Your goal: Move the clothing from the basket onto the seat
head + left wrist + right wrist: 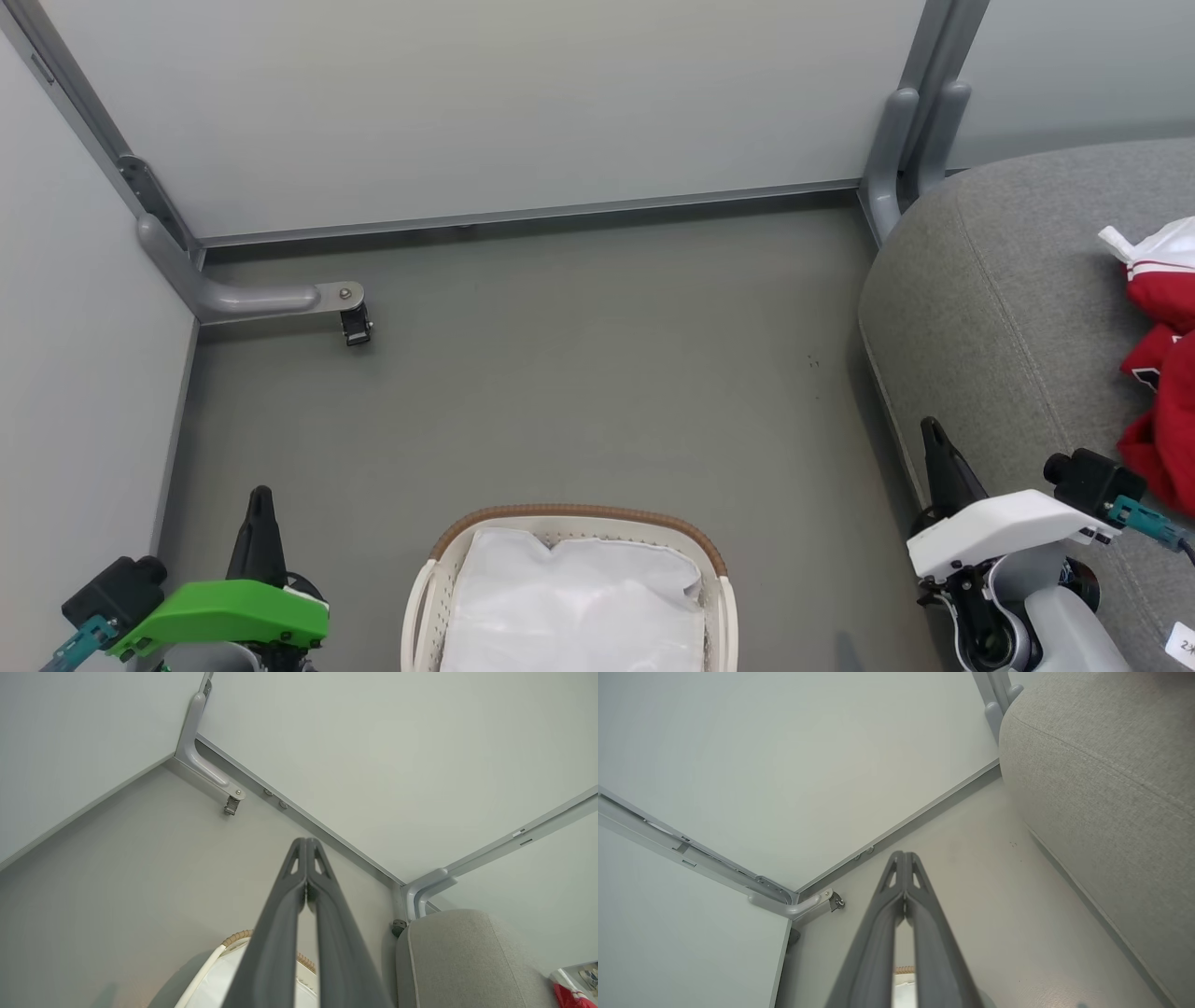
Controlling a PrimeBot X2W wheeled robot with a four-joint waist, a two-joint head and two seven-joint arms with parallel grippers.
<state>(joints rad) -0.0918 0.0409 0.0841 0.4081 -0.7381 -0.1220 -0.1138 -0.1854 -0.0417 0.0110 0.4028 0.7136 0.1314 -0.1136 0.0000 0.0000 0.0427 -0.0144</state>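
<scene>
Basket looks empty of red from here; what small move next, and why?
I'd probably tilt the head down a little to check the cut-off near end of the basket. Its visible part holds just white cloth, the clothing lies on the seat, and the left pincer and right pincer are shut, empty.

One white basket stands on the floor, holding one flat white cloth. One grey seat carries one heap of red clothing; its separate pieces cannot be counted. There are two robot grippers, the left gripper and the right gripper, each with two dark fingers.
</scene>
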